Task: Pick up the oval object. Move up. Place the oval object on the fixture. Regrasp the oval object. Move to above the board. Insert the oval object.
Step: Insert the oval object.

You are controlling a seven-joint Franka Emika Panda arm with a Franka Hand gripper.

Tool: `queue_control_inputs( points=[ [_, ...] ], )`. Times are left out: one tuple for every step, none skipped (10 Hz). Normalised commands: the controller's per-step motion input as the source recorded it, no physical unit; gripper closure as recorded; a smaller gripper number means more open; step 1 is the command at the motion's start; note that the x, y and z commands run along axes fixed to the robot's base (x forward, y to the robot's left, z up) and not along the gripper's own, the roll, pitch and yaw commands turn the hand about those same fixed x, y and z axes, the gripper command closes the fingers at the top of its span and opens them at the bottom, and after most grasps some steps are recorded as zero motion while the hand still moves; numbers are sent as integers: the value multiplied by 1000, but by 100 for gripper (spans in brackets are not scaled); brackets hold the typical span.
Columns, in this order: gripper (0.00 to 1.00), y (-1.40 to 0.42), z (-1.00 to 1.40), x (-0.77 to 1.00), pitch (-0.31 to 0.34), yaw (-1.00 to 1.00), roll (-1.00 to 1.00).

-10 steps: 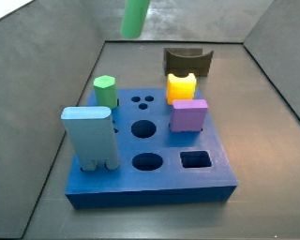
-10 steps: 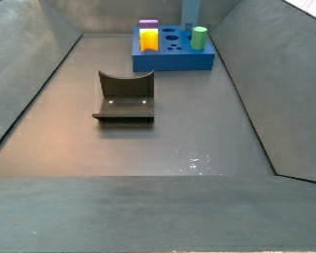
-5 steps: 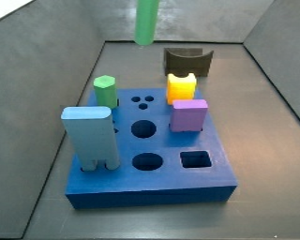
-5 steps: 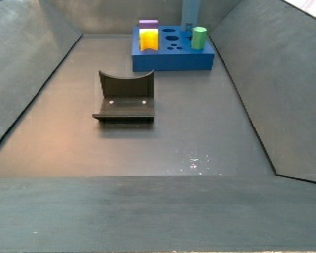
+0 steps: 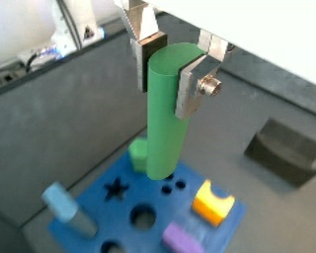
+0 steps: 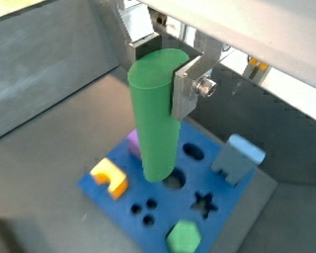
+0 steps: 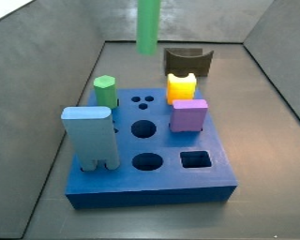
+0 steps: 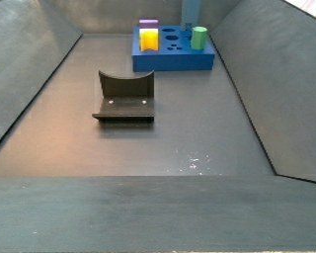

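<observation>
- Wrist view: my gripper (image 5: 172, 61) is closed on the top of the green rod (image 5: 165, 117), silver fingers (image 5: 197, 82) clamped on either side. The rod hangs upright above the blue board (image 5: 115, 203). Its lower end hides part of the board top, so I cannot tell which hole lies under it. The short green peg (image 5: 141, 153) shows only partly behind the rod. Yellow peg (image 5: 213, 204), purple peg (image 5: 185, 238) and light blue block (image 5: 64, 210) stand in the board; the purple peg is cut by the frame edge. The dark fixture (image 5: 284, 151) sits on the floor apart from the board.
- Wrist view, opposite side: same grip, gripper (image 6: 166, 56) on the rod (image 6: 154, 119). The star-shaped hole (image 6: 205, 205) and the three small round holes (image 6: 147, 207) are clear here.
- Side view: only the lower part of the rod (image 7: 149, 27) shows, cut off by the top edge; my gripper is out of frame. The rod is high above the board (image 7: 146, 187), fixture (image 7: 187, 61) behind.
- Side view, far end: board (image 8: 173, 60) small and distant, fixture (image 8: 125, 97) nearer; rod and gripper are not visible.
- No readable writing in any view.
</observation>
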Motion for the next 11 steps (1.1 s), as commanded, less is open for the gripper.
queue_control_inputs(
  points=[
    [100,-909,-240,283,-30,-137,0],
    [100,-577,-174,154,-46,-569,0],
    [100,-514,-171,0,-53,-731,0],
    [100,-469,-157,3,-40,-771,0],
    [100,-460,-163,0,-41,-780,0],
    [100,-417,-157,0,-33,-820,0],
    [100,-334,-186,0,-26,-880,0],
    [100,-320,-220,0,-43,-880,0],
    [100,-326,-240,9,-51,-871,0],
    [100,-323,-237,11,-54,-869,0],
    [100,-283,-137,97,-126,-766,-47]
  ],
)
